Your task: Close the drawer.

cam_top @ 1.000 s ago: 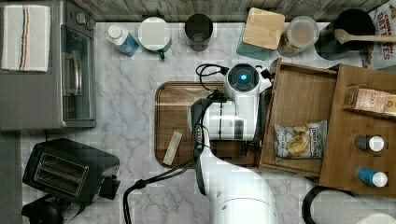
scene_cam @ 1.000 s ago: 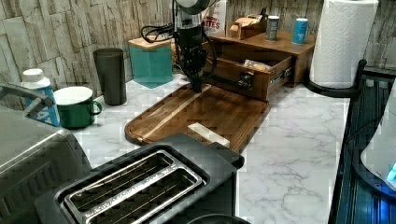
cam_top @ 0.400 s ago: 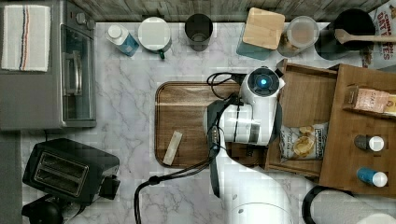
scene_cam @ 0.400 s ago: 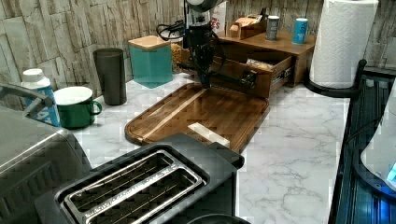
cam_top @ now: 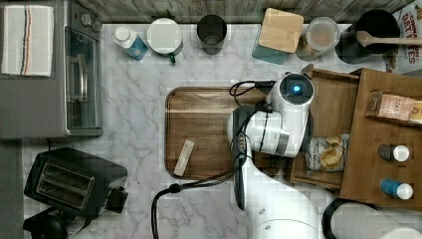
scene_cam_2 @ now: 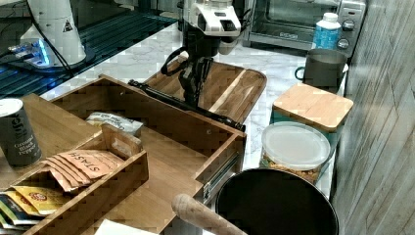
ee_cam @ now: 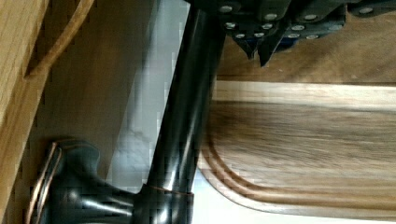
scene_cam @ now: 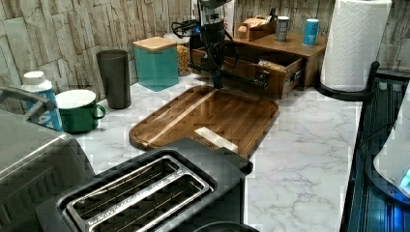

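Top view: the drawer (cam_top: 334,102) stands pulled out from the cabinet (cam_top: 383,144) toward the tray (cam_top: 199,129), with a snack bag (cam_top: 326,152) lying inside. The arm's wrist covers the drawer front, so the push should run straight along the slide direction, toward the top view's right, to keep the box from racking on its runners.

Left view: the gripper (scene_cam: 217,83) reaches down at the bar handle (scene_cam: 241,77) on the drawer front, just above the tray's far edge. It looks best to keep the contact low and near the handle's middle, since an off-centre shove could twist the drawer.

Right view: the gripper (scene_cam_2: 192,100) hangs right at the handle (scene_cam_2: 186,104), tray behind it. The drawer is still well open, its metal slide showing at the side.

Wrist view: the fingertips (ee_cam: 257,46) sit close together just beside the dark handle (ee_cam: 187,116), not clamped on it; whether they touch it is hard to judge. Closed fingers make a firm pusher, so the arm should press steadily until the front meets the cabinet.
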